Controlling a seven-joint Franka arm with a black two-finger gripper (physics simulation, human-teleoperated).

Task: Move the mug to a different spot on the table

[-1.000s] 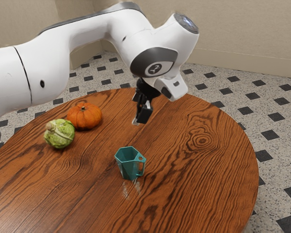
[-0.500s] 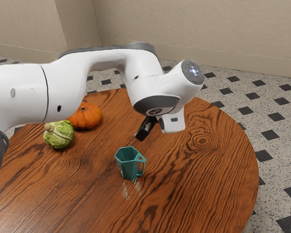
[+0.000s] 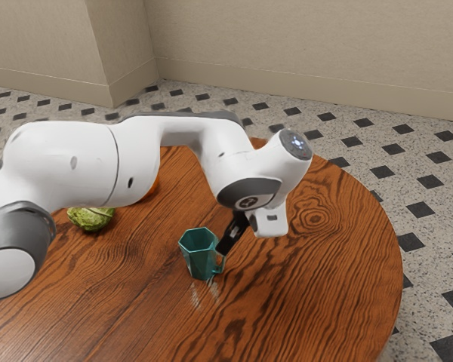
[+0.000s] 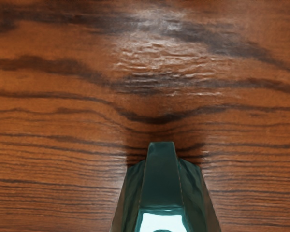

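Observation:
A teal angular mug (image 3: 200, 253) stands upright near the middle of the round wooden table (image 3: 325, 294), its handle turned toward the exterior view's right. My gripper (image 3: 232, 237) hangs low just above the mug's handle side, open, with nothing held. In the wrist view the mug (image 4: 162, 198) lies directly under my hand, its handle pointing away over bare wood.
A green cabbage (image 3: 90, 218) lies on the table toward the exterior view's left, partly behind my arm. The table's edge curves round at the exterior view's right, above a tiled floor (image 3: 430, 173).
My arm has swung down and toward the mug. The gripper dropped from well above the table's far side to just over the mug's handle. The arm now covers the orange pumpkin.

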